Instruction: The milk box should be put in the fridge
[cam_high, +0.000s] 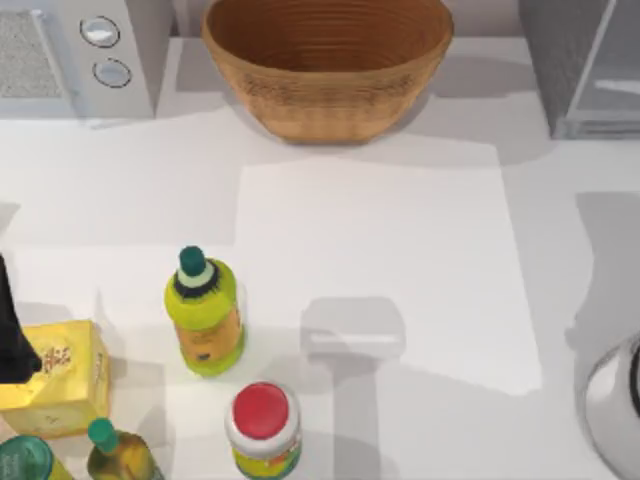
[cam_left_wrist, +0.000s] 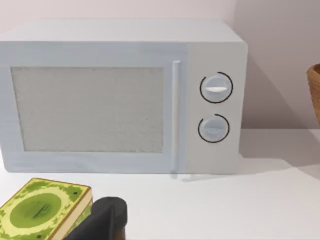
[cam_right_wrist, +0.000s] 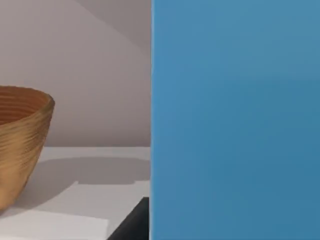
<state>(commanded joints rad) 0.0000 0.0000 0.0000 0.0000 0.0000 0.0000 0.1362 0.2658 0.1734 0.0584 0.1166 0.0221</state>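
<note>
Top view: the fridge (cam_high: 590, 65) stands at the desk's (cam_high: 380, 250) far right corner, the microwave (cam_high: 70, 55) at the far left, and the woven basket (cam_high: 328, 62) between them. Near the left edge, part of the left arm shows dark beside the yellow box (cam_high: 55, 380). A green bottle (cam_high: 205, 315) and a red-capped jar (cam_high: 263, 425) stand nearby.

Left wrist view: the camera faces the microwave (cam_left_wrist: 120, 97) level, with one dark finger of the left hand (cam_left_wrist: 102, 220) beside the yellow box (cam_left_wrist: 42, 210); whether that hand is wide or narrow I cannot tell.

Right wrist view: the milk box's (cam_right_wrist: 235, 120) sky-blue face sits upright, close before the camera, with the basket (cam_right_wrist: 20, 145) beyond it. A dark finger edge touches its base, but how the right hand stands cannot be told.
</note>
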